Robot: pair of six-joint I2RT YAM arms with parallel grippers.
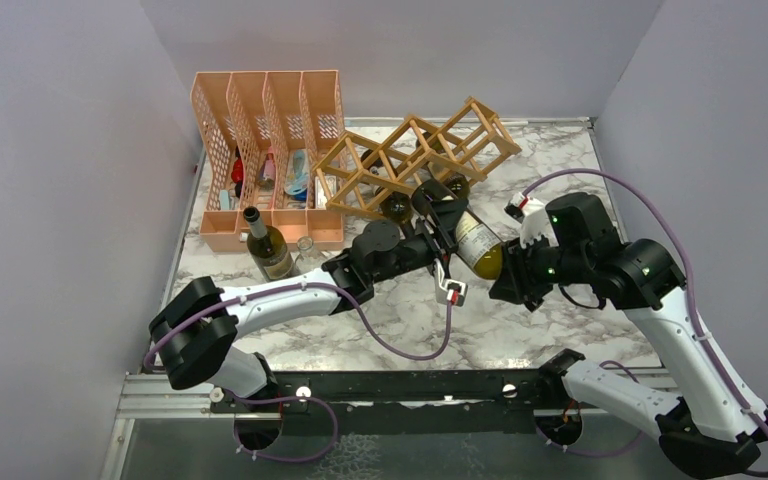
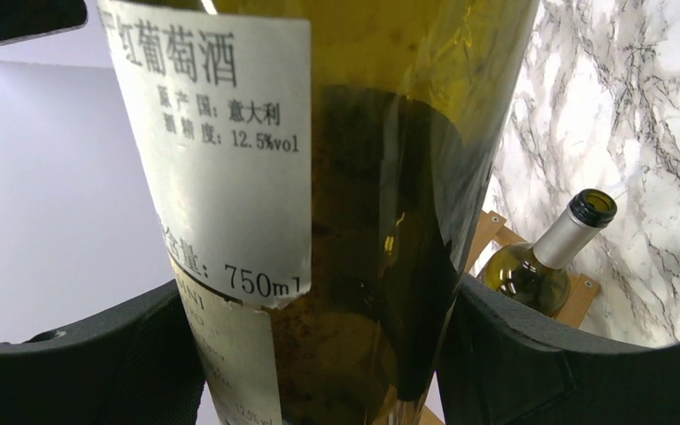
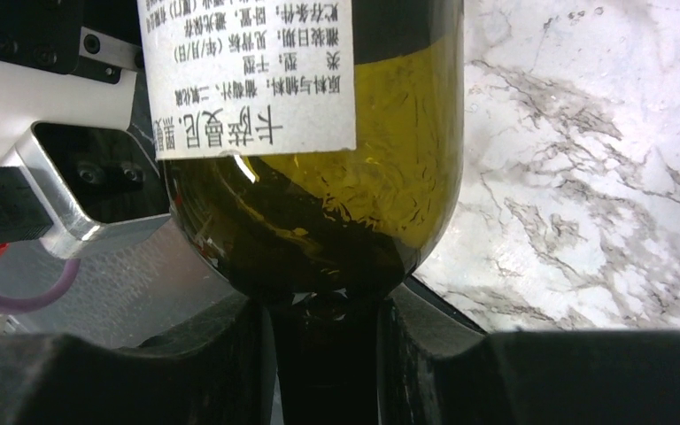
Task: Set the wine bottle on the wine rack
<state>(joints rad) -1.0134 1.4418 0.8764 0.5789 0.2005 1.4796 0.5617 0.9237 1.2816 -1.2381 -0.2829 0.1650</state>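
Note:
The wine bottle [image 1: 475, 240], olive-green with white labels, hangs tilted over the table, its base end pointing up toward the wooden lattice wine rack [image 1: 415, 160]. My left gripper [image 1: 438, 225] is shut on its body; in the left wrist view the black fingers [image 2: 71, 363] press both sides of the bottle [image 2: 345, 221]. My right gripper [image 1: 508, 270] sits at the bottle's neck. In the right wrist view its jaws [image 3: 323, 354] stand a narrow gap apart, with the bottle's dark neck between the fingertips [image 3: 186, 372], the rounded shoulder just beyond them.
An orange perforated file organiser [image 1: 265, 150] stands at the back left. An upright open bottle [image 1: 265, 245] is in front of it. Another bottle [image 2: 540, 266] lies in the rack [image 2: 487, 235]. Grey walls close in on three sides.

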